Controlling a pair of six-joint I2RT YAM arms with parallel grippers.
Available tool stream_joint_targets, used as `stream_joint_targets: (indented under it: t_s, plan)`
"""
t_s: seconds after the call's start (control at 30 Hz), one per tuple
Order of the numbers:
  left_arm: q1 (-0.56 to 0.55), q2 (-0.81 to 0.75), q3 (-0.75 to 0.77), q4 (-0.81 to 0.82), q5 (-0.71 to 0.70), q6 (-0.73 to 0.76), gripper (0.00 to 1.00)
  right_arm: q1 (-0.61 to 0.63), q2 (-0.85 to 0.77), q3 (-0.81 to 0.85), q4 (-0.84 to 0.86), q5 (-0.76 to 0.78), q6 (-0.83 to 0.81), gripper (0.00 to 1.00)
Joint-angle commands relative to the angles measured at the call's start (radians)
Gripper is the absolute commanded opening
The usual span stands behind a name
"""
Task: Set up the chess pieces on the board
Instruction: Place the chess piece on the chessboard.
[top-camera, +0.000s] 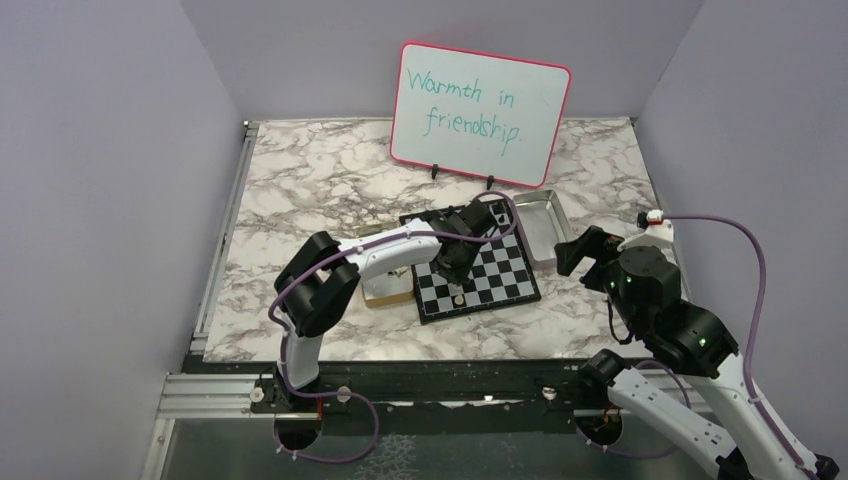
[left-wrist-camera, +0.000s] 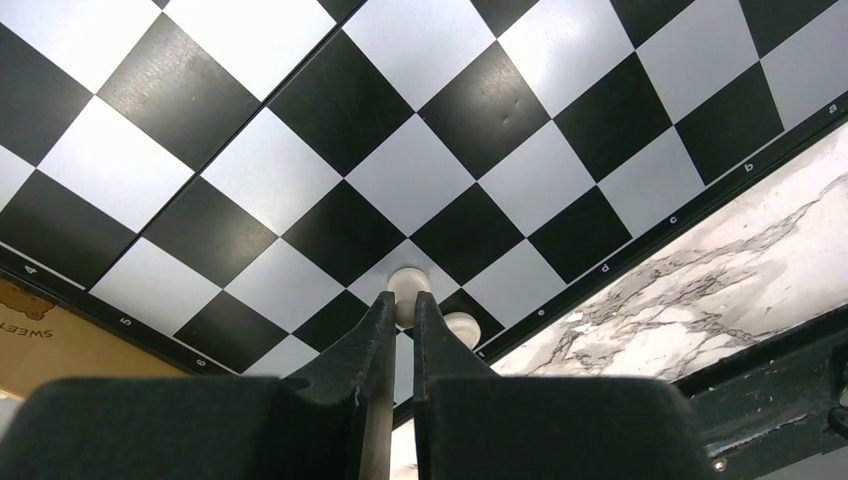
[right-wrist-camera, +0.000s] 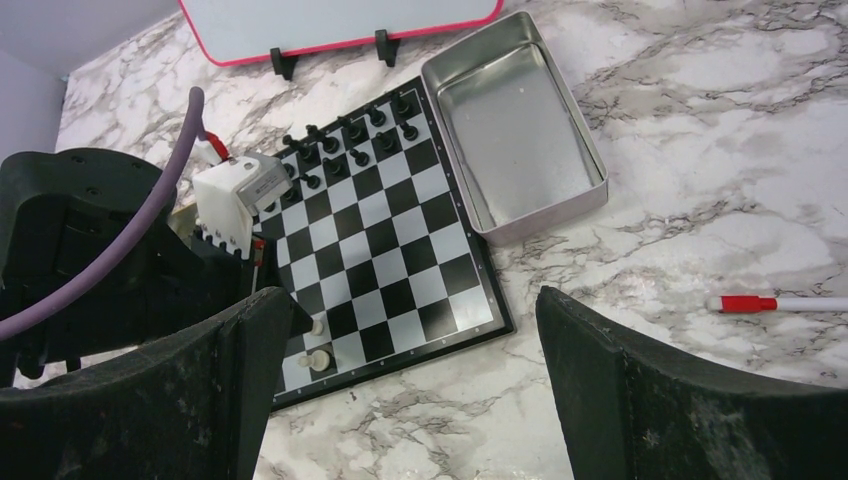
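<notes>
The board (top-camera: 503, 278) lies at the table's middle, with black chess pieces (right-wrist-camera: 345, 145) crowded along its far rows. My left gripper (left-wrist-camera: 403, 300) is shut on a cream piece (left-wrist-camera: 407, 284) over the squares (left-wrist-camera: 420, 170) near the board's front edge; whether the piece touches the board I cannot tell. A second cream piece (left-wrist-camera: 462, 328) stands just beside it on the nearest row, also visible in the right wrist view (right-wrist-camera: 320, 361). My right gripper (right-wrist-camera: 408, 300) hovers open and empty off the board's right front corner (top-camera: 585, 255).
A silver metal tray (right-wrist-camera: 520, 130) sits against the board's right side. A tan box (top-camera: 388, 290) lies at the board's left, under the left arm. A pink-framed whiteboard (top-camera: 480, 100) stands behind. A red-capped marker (right-wrist-camera: 775, 303) lies on the marble to the right.
</notes>
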Motion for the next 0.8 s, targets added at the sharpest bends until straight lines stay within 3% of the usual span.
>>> stream_joint_targets:
  t_s: [0.0, 0.57, 0.77]
  plan:
    - [-0.010, 0.018, 0.024, -0.007, -0.027, -0.009, 0.10, 0.008, -0.003, -0.006, -0.021, 0.023, 0.013, 0.97]
    - [-0.015, 0.011, 0.018, -0.021, -0.037, -0.002, 0.12, 0.007, -0.012, -0.025, -0.014, 0.009, 0.025, 0.97]
    - [-0.015, 0.000, 0.021, -0.035, -0.038, 0.001, 0.20, 0.007, -0.010, -0.022, -0.008, 0.012, 0.034, 0.97]
